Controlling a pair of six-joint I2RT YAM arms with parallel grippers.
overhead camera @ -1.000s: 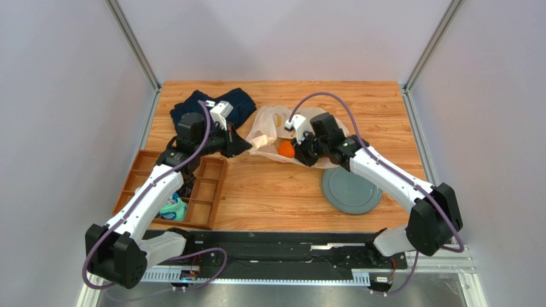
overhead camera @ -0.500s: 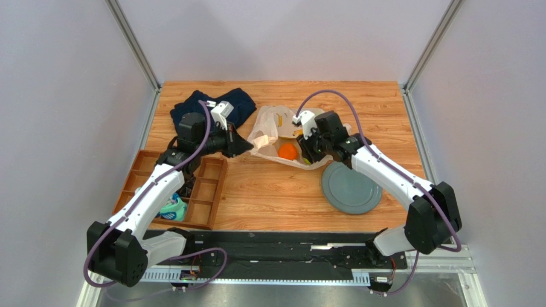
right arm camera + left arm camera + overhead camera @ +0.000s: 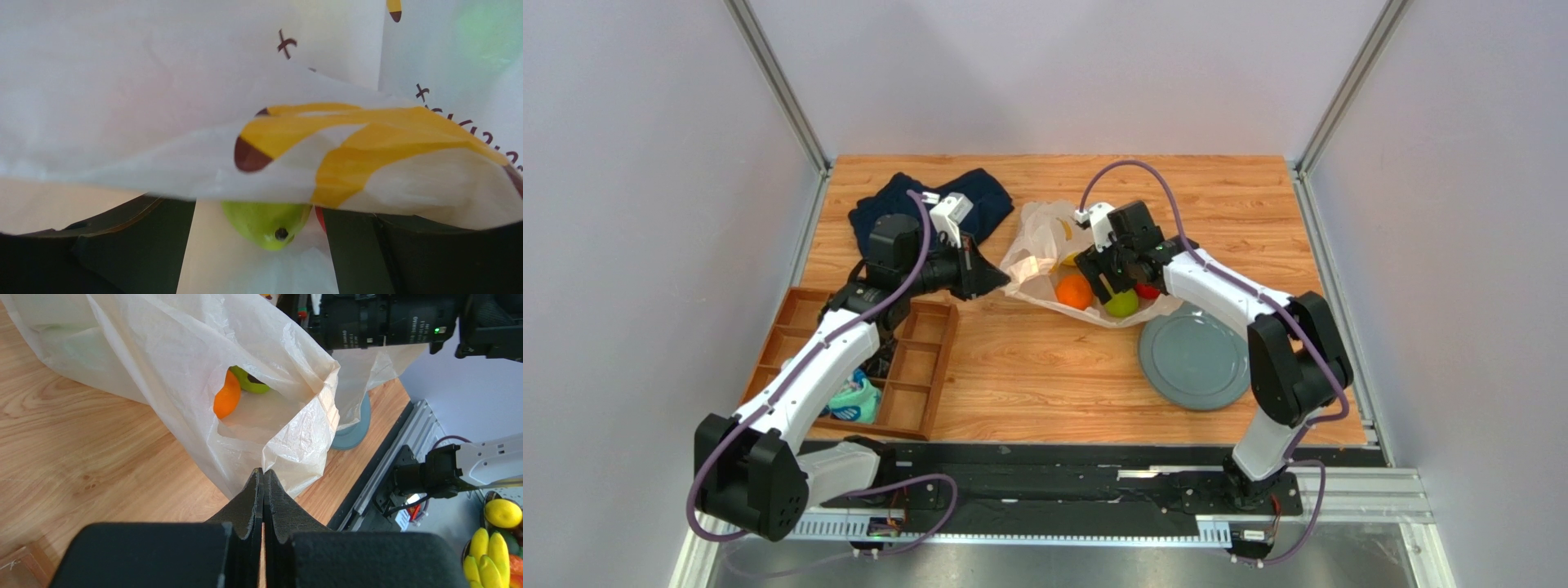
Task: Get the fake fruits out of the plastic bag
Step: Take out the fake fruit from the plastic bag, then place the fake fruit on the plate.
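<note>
The plastic bag [image 3: 1038,245] lies crumpled at mid-table with its mouth facing the arms. An orange [image 3: 1074,292], a green apple [image 3: 1120,303] and a bit of a red fruit [image 3: 1149,292] show at the mouth. My left gripper [image 3: 993,279] is shut on the bag's left edge [image 3: 288,453], and its tips [image 3: 264,473] pinch the film. My right gripper [image 3: 1100,270] is at the bag's mouth under a printed fold [image 3: 344,147]. It is open, with the green apple [image 3: 267,223] between its fingers [image 3: 135,245] and touching neither.
A grey plate [image 3: 1194,357] lies right of the bag, near the right arm. A brown compartment tray [image 3: 922,325] holding teal socks [image 3: 854,398] sits at the left front. A dark navy cloth [image 3: 891,202] is bunched at the back left.
My right gripper has opened and shifted left and back, deeper under the bag's fold. The green apple and the red fruit now show beside the orange. The left arm has stayed put.
</note>
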